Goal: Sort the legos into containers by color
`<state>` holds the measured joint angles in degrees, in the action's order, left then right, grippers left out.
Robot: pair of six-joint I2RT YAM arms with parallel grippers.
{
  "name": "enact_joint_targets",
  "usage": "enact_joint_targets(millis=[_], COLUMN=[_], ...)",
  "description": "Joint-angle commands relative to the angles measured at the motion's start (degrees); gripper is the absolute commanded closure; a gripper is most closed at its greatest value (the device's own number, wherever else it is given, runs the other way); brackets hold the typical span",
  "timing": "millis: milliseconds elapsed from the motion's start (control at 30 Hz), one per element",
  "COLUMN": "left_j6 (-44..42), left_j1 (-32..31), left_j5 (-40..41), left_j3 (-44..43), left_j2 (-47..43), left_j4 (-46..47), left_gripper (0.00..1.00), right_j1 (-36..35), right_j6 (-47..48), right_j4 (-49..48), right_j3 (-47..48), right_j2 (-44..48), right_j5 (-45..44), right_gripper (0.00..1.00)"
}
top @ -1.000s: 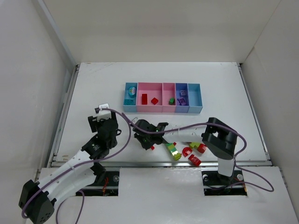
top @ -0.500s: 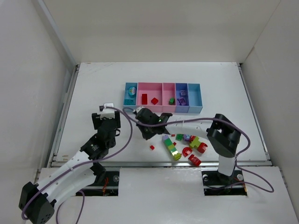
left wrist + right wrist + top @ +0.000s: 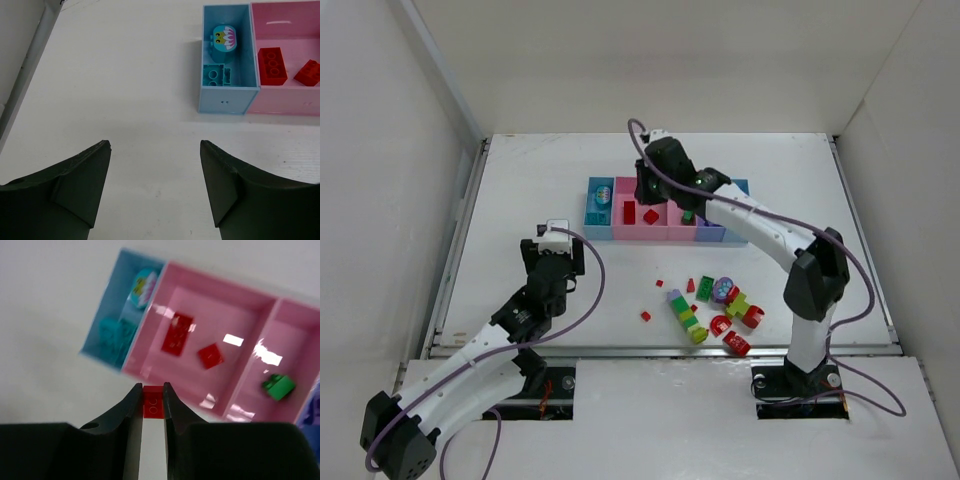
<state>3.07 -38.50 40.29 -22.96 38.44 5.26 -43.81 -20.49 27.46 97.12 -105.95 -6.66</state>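
My right gripper (image 3: 151, 386) is shut on a small red lego (image 3: 153, 401) and hangs over the near wall of the wide pink bin (image 3: 150, 371); the top view puts it (image 3: 648, 190) above the row of containers (image 3: 737, 236). That bin holds two red bricks (image 3: 177, 334) (image 3: 210, 355). A green brick (image 3: 278, 387) lies in the narrower pink bin. The left blue bin (image 3: 227, 102) holds a teal brick (image 3: 216, 76) and a teal egg-shaped piece (image 3: 224, 37). Loose legos (image 3: 715, 305) lie on the table. My left gripper (image 3: 155, 145) is open over bare table.
Two tiny red bricks lie apart from the pile, left of a stacked multicolour column (image 3: 687, 315). White walls enclose the table on three sides. A metal rail (image 3: 670, 350) runs along the near edge.
My right arm has lifted from the table by the pile and swung far up to the bins, carrying the red brick. The left gripper has shifted slightly to the right and widened a little.
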Motion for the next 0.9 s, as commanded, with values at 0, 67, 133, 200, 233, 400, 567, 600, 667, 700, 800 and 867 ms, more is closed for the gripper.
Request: enact_joint_targets(millis=[0, 67, 133, 200, 233, 400, 567, 600, 667, 700, 800, 867], left_j6=[0.88, 0.88, 0.88, 0.36, 0.36, -0.78, -1.31, -1.31, -1.31, -1.31, -1.31, -1.31], left_j1=[0.0, 0.53, 0.53, 0.53, 0.53, 0.53, 0.53, 0.53, 0.53, 0.53, 0.53, 0.53], left_j5=[-1.45, -1.45, -1.45, -1.45, -1.97, -4.52, -5.66, -5.66, -6.19, -6.19, -6.19, -5.67], left_j3=[0.28, 0.28, 0.28, 0.81, 0.81, 0.81, 1.34, 1.34, 1.34, 1.34, 1.34, 1.34], left_j2=[-0.47, -0.47, -0.47, -0.47, -0.47, -0.47, -0.47, -0.47, -0.99, -0.99, -0.99, -0.99], left_j4=[2.3, 2.3, 2.3, 2.83, 2.83, 2.83, 3.36, 3.36, 3.36, 3.36, 3.36, 3.36], left_gripper=[0.3, 0.28, 0.27, 0.26, 0.26, 0.26, 0.26, 0.26, 0.26, 0.26, 0.26, 0.26], right_j1=[2.15, 2.15, 2.15, 2.15, 2.15, 2.15, 2.15, 1.54, -0.74, -1.71, -5.57, -8.46], right_j6=[-0.69, 0.01, 0.98, 0.98, 0.98, 0.98, 3.25, 4.13, 7.98, 9.84, 15.03, 15.04], right_j4=[2.68, 3.29, 3.3, 4.79, 5.58, 5.58, 5.58, 5.06, 3.39, 2.78, 2.16, 2.86], right_j3=[6.84, 10.43, 12.38, 14.84, 15.46, 15.99, 13.45, 12.14, 6.54, 4.24, -4.9, -11.38], right_j2=[-6.45, -10.13, -12.34, -14.88, -15.42, -16.04, -11.92, -10.69, -6.49, -5.07, -1.11, -0.05], right_j5=[-4.5, -6.18, -6.18, -7.93, -8.46, -12.24, -11.71, -11.19, -10.32, -9.09, -1.1, 3.74], right_gripper=[1.0, 1.0, 0.93, 0.81, 0.65, 0.22, 0.2, 0.2, 0.19, 0.19, 0.19, 0.19])
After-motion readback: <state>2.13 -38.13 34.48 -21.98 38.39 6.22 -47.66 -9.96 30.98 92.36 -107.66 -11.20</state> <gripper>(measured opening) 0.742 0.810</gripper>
